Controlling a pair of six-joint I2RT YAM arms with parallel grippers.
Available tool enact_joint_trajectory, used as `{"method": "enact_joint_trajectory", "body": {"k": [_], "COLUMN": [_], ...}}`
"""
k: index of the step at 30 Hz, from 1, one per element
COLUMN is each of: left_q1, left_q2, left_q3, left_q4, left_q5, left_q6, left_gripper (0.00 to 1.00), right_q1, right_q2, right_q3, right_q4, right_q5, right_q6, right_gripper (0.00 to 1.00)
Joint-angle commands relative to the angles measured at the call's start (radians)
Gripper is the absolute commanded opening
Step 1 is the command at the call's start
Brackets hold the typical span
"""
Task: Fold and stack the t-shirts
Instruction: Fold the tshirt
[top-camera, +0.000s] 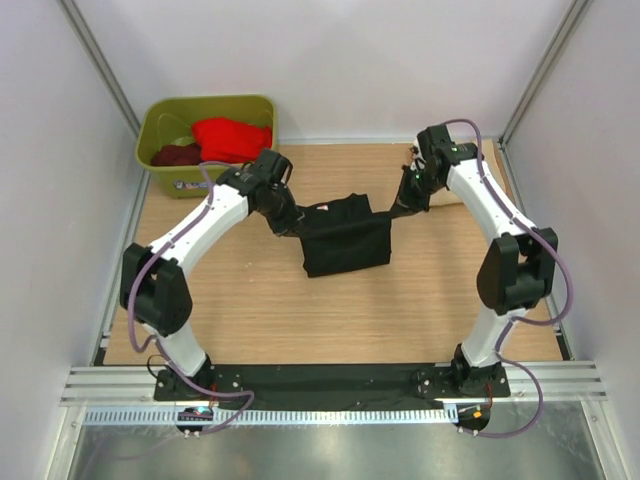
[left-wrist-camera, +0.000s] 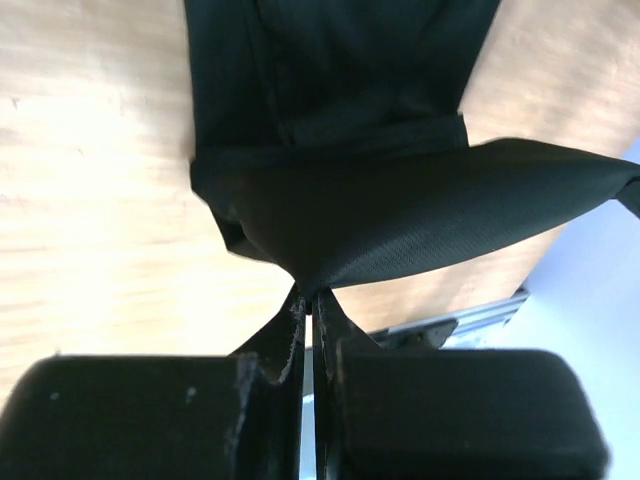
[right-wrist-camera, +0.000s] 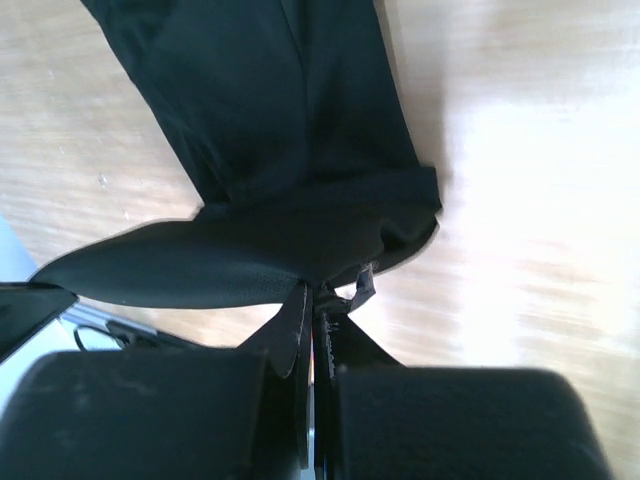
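Folding the black shirt (top-camera: 346, 245): my left gripper (top-camera: 298, 214) and right gripper (top-camera: 392, 210) are both pinching its lifted edge. Next, probably laying it over evenly.

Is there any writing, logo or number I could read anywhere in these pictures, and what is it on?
No readable text in any view.
On the black cloth t-shirt: no print or label readable.
On the olive-green plastic tub: no lettering can be made out.
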Motion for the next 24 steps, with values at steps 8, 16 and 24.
{"method": "enact_joint_trajectory", "body": {"k": [8, 16, 24], "left_q1": [0.127, 0.201, 0.254], "left_q2": [0.189, 0.311, 0.457], "left_q3": [0.182, 0.3, 0.429], "left_q4": [0.032, 0.08, 0.117], "left_q5": [0.059, 0.097, 0.105], "left_q6": [0.057, 0.064, 0.074], "left_gripper": [0.0, 0.0, 0.0], "right_q1": [0.001, 0.001, 0.001], "right_q2": [0.279, 0.441, 0.567], "right_q3": [0.356, 0.546, 0.569], "right_q4": [0.063, 0.19, 0.472], "right_q5": [-0.026, -0.115, -0.186], "right_q6": [0.045, 0.132, 0.267], "right_gripper": [0.01, 0.01, 0.01]}}
